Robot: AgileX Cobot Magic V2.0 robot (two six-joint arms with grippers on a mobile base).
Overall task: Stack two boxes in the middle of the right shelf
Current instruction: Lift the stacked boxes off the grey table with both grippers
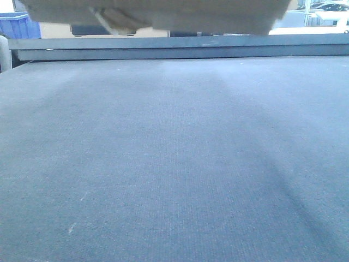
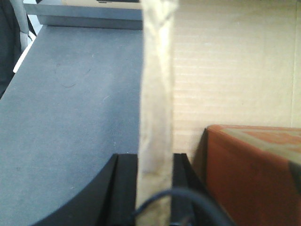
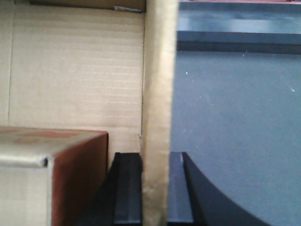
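The carpet (image 1: 174,164) fills most of the front view, bare up to a grey rail (image 1: 174,48) at its far edge. The box (image 1: 158,13) hangs above it at the top of the frame, only its underside showing. My reading is that it is held clear of the carpet so it can be carried to the shelf, which I cannot make out in any view.

A small box (image 3: 47,160), reddish-brown with pale tape, rides against the big one's corrugated face. It seems to sit inside, so both likely travel as one load.

The left gripper (image 2: 154,160) is clamped on one side wall (image 2: 157,70), with a black finger on each face of the cardboard. The right gripper (image 3: 154,157) pinches the opposite wall (image 3: 157,70) the same way. Gripping from both sides probably keeps the load level.

The front view alone shows the box is off the carpet, and a blue bin (image 1: 19,26) far back on the left, but no grippers. The wrist views alone show the pinches and the small box. The left one sees its dark side, the right one its taped corner.
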